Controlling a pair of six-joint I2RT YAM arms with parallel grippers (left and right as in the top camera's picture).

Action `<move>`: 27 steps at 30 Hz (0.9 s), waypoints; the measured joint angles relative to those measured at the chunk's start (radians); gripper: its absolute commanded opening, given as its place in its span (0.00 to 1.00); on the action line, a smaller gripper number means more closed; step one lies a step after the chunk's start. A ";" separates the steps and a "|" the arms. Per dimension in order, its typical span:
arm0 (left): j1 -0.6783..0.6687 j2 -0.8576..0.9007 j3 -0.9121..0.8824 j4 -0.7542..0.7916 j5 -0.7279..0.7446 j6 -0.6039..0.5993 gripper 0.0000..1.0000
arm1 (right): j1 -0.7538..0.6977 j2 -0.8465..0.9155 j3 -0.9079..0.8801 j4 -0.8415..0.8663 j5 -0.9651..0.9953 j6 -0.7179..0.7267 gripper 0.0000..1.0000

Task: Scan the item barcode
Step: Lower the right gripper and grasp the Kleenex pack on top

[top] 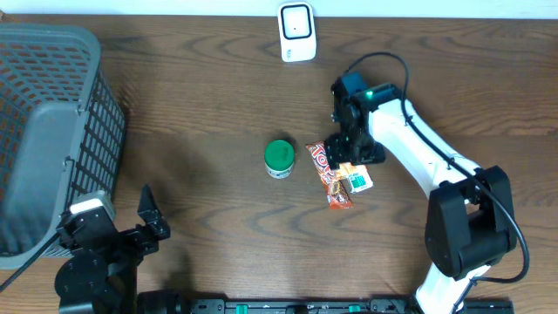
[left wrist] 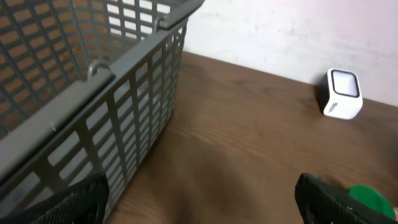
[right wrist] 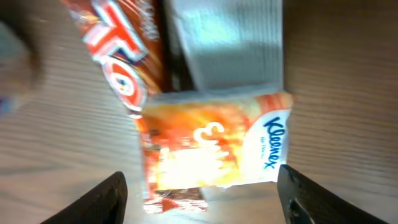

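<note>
Kleenex pack point(top: 358, 180) is lying on the table point(top: 218, 105) just under the right jaws, touching a candy bar point(top: 324, 166). At the left wrist, I'm seeing the left jaws standing spread wide. At the right wrist, the right jaws are open above the pack.

A shop-checkout setup: grey plastic basket point(top: 103, 139), white barcode scanner point(top: 296, 32) (both on a wooden table point(top: 192, 87)).
</note>
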 measured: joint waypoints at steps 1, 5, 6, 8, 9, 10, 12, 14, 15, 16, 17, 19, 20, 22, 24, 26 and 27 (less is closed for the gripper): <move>0.000 0.000 0.000 -0.006 0.000 0.000 0.96 | 0.000 0.000 0.014 -0.006 -0.012 0.004 0.88; 0.000 0.000 0.000 -0.009 0.000 0.000 0.96 | 0.000 0.000 0.032 0.000 -0.031 0.017 0.92; 0.000 0.000 0.000 -0.009 0.000 0.000 0.96 | 0.000 0.000 0.032 0.003 -0.027 0.017 0.94; 0.000 0.000 0.000 -0.009 0.000 0.000 0.96 | 0.000 0.000 0.032 0.008 -0.004 0.023 0.97; 0.000 0.000 0.000 -0.009 0.000 0.000 0.96 | 0.000 0.000 0.031 0.010 0.006 0.026 0.98; 0.000 0.000 0.000 -0.010 0.000 0.000 0.96 | 0.000 0.000 0.031 0.011 0.022 0.028 0.99; 0.000 0.000 0.000 -0.010 0.000 0.000 0.96 | -0.001 0.000 0.031 0.015 0.047 0.034 0.99; 0.000 0.000 0.000 -0.011 0.000 0.000 0.96 | -0.005 0.001 0.031 0.019 0.063 0.035 0.99; 0.000 0.000 0.000 -0.011 0.000 0.000 0.96 | -0.006 0.003 0.031 0.022 0.071 0.035 0.99; 0.000 0.000 0.000 -0.011 0.000 0.000 0.96 | -0.006 0.006 0.031 0.026 0.078 0.034 0.99; 0.000 0.000 0.000 -0.011 0.000 0.000 0.96 | -0.007 0.010 0.031 0.029 0.083 0.033 0.99; 0.000 0.000 0.000 -0.011 0.000 0.000 0.96 | -0.006 0.023 0.031 0.031 0.091 0.031 0.99; 0.000 0.000 0.000 -0.012 0.000 0.000 0.96 | -0.006 0.030 0.031 0.031 0.094 0.031 0.99; 0.000 0.000 0.000 -0.012 0.000 0.000 0.96 | -0.006 0.053 0.031 0.031 0.097 0.031 0.99; 0.000 0.000 0.000 -0.012 0.000 0.000 0.96 | -0.006 0.082 0.031 0.031 0.098 0.030 0.96; 0.000 0.000 0.000 -0.012 0.000 0.000 0.96 | -0.006 0.110 0.030 0.031 0.098 0.027 0.91; 0.000 0.000 0.000 -0.012 0.000 0.000 0.96 | -0.006 0.122 0.028 0.029 0.099 0.023 0.89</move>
